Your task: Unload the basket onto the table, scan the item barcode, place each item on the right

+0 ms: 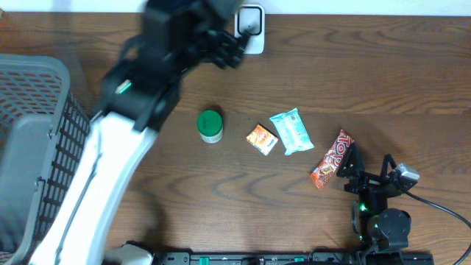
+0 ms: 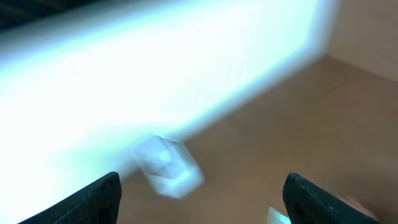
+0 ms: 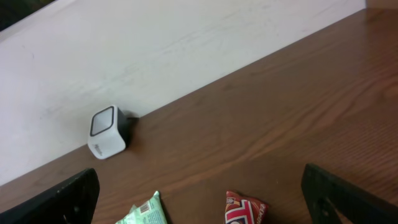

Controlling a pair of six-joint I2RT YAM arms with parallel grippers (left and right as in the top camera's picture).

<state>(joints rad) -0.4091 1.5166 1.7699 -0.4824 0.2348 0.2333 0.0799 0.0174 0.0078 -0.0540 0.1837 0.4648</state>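
Observation:
The white cube scanner (image 1: pixel 250 22) stands at the table's far edge against the wall, also seen as scanner (image 3: pixel 107 132) and, blurred, as scanner (image 2: pixel 168 165). My left gripper (image 1: pixel 224 46) hovers just left of it, motion-blurred; in the left wrist view the gripper (image 2: pixel 202 199) is open with nothing between its fingers. Items lie mid-table: a green-lidded jar (image 1: pixel 210 126), an orange packet (image 1: pixel 262 138), a teal packet (image 1: pixel 291 131) and a red candy bar (image 1: pixel 332 160). My right gripper (image 1: pixel 368 163) is open just right of the bar, which shows as the candy bar (image 3: pixel 244 210) beside the teal packet (image 3: pixel 143 214).
A grey mesh basket (image 1: pixel 37 140) fills the left side of the table. The left arm's white link (image 1: pixel 96 191) runs diagonally from the front left toward the scanner. A cable (image 1: pixel 441 210) trails from the camera on the right gripper.

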